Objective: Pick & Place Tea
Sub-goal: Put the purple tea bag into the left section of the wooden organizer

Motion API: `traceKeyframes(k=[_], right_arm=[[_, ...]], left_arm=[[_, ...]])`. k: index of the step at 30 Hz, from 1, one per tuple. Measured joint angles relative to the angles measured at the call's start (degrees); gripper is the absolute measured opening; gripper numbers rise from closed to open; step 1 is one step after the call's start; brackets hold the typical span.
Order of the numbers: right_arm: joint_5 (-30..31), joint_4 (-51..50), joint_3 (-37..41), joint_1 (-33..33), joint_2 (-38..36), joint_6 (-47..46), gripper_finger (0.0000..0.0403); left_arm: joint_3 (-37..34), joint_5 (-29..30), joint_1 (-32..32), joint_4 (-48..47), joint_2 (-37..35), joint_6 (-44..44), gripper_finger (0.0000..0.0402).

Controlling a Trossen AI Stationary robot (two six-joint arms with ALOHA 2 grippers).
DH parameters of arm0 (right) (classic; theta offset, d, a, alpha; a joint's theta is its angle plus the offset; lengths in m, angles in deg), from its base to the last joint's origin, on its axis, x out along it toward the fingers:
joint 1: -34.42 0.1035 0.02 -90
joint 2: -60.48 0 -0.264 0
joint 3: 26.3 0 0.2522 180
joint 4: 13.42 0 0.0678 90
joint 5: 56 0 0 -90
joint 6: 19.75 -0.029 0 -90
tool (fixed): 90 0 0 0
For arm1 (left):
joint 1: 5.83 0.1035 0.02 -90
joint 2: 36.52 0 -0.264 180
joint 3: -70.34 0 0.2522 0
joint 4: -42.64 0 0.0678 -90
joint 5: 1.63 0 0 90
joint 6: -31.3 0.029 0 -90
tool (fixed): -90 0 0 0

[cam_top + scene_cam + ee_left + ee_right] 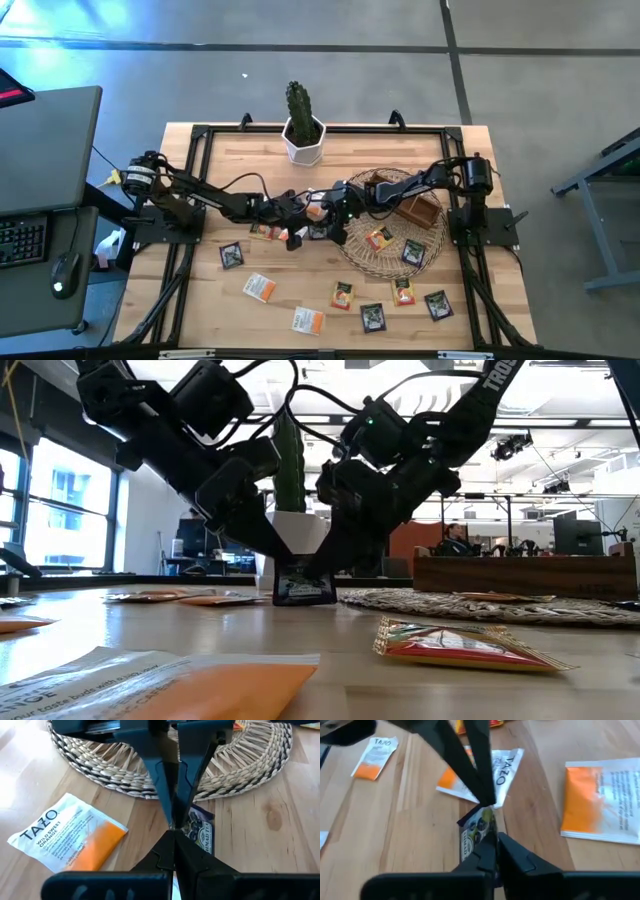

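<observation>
Nearest sachets: 1 white-and-orange sachet [150,685] and 1 yellow-red sachet [460,643] are seen lying flat at the worktop's [200,290] front edge in the low view.
Held item: 1 dark sachet [304,586] is stood on edge on the worktop, just beside the wicker tray's [368,262] rim, with a white-and-orange sachet [67,837] flat next to it.
Left gripper [172,832]: closed on the dark sachet's upper edge, met tip to tip by the other arm.
Right gripper [489,827]: closed on the same sachet from the opposite side; a 2-arm handover is judged to be in hand.
Handling: the sachet is judged very light, thin and flexible, with a slick wrapper; it is likely to bend or slip if pinched at a corner. A hold across the sealed edge is judged best, with 1 gripper kept shut until the other has let go.
Tray: several sachets are already seen on it, beside a brown wooden box [418,208].
Farthest: a potted cactus [302,125] is stood at the worktop's back edge.
</observation>
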Motion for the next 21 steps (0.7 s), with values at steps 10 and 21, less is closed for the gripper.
traceKeyframes(k=[10, 21], right_arm=[[3.8, 0.0, 0.0, 0.0, 0.0, -0.8, 0.0006], [16.8, -18.2, 0.0, -0.7, -11.8, 2.4, 0.0003]], left_arm=[[0.0, 1.6, 0.0, -1.2, 0.0, -0.1, 0.0076], [-0.1, 5.2, 0.0, -5.3, -1.1, 0.0, 0.0166]])
